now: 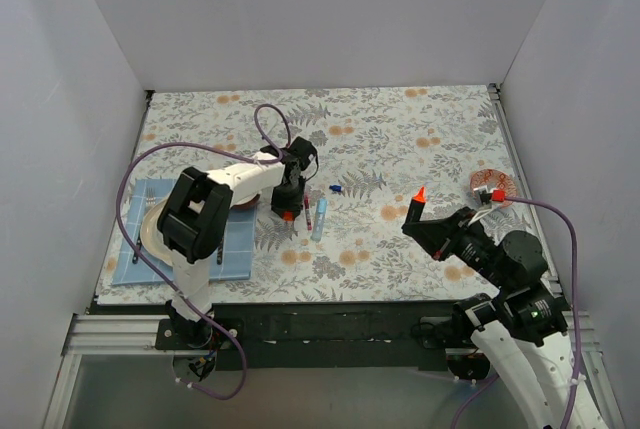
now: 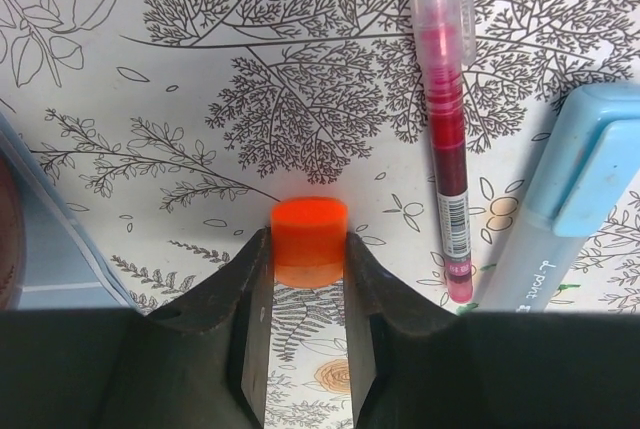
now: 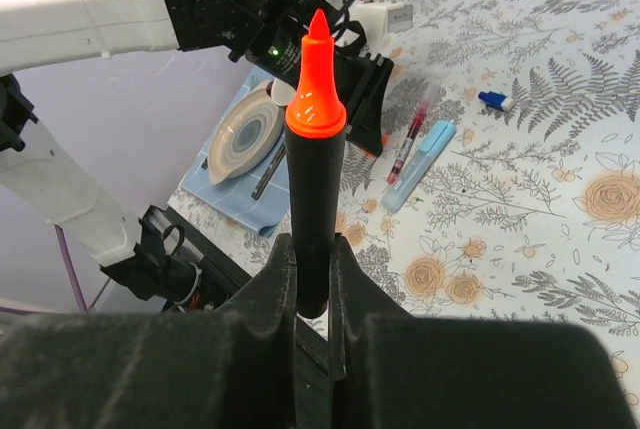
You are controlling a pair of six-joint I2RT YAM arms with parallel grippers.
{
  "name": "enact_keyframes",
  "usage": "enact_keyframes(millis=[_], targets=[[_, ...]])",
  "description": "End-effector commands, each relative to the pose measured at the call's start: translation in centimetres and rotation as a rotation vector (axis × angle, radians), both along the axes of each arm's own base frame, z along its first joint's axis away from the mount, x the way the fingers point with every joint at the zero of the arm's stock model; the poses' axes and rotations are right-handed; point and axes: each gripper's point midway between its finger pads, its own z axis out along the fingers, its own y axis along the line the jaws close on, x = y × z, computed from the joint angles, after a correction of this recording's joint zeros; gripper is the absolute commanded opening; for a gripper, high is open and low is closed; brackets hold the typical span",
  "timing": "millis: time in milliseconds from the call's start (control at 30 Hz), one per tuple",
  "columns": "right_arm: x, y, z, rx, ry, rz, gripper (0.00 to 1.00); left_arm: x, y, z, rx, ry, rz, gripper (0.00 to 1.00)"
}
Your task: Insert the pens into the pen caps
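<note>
My left gripper is shut on the bright orange pen cap, low over the floral cloth; it also shows in the top view. My right gripper is shut on the black pen with the orange-red end, held up off the table at the right. The light blue pen lies on the cloth just right of the left gripper, also seen in the left wrist view. A thin red pen lies beside it. The dark blue cap lies behind them.
A blue cloth with a plate and a dark cutlery piece lies at the left. An orange patterned bowl sits at the right edge. White walls surround the table.
</note>
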Motion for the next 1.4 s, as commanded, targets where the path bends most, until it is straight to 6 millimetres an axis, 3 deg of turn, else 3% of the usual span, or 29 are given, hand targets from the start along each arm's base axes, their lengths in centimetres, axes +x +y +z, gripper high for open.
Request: enact_keyframes(millis=[0,133,167,300,400,533,567,733,1000,1367], targets=[[0.3,1.2,-1.0,0.003,0.002,0.063,0.01,-0.3,0.4,-0.6,-0.014,-0.011,0.020,0.00],[0.7,2.8,-3.6,0.010,0.065,0.149,0.01,-0.4,-4.4,3.7,-0.308,-0.048,0.001,0.00],[0.8,3.1,-5.0,0.009,0.099,0.159,0.01,-0.5,-5.2,4.6,-0.364,-0.056,-0.001,0.00],[1.8,3.8,-8.0,-0.010,0.165,0.166,0.01,-0.4,-9.4,11.0,-0.661,-0.133,-0.001,0.00],[2.6,4.9,-9.0,-0.027,0.175,0.174,0.01,-1.6,-11.7,13.9,-0.799,-0.153,-0.022,0.00],[3.0,7.3,-10.7,-0.082,0.214,0.202,0.01,-2.3,-13.3,16.5,-0.866,-0.219,-0.002,0.00],[2.3,8.3,-10.8,-0.094,0.211,0.238,0.01,-2.5,-13.6,16.8,-0.878,-0.226,0.000,0.00],[3.4,10.1,-11.4,-0.137,0.197,0.222,0.01,-3.7,-15.1,18.4,-0.911,-0.258,-0.019,0.00],[4.1,10.4,-11.0,-0.128,0.183,0.197,0.01,-4.6,-15.6,18.1,-0.886,-0.287,-0.030,0.00],[3.1,11.1,-10.4,-0.107,0.186,0.235,0.01,-4.4,-15.8,17.8,-0.898,-0.308,-0.012,0.00]])
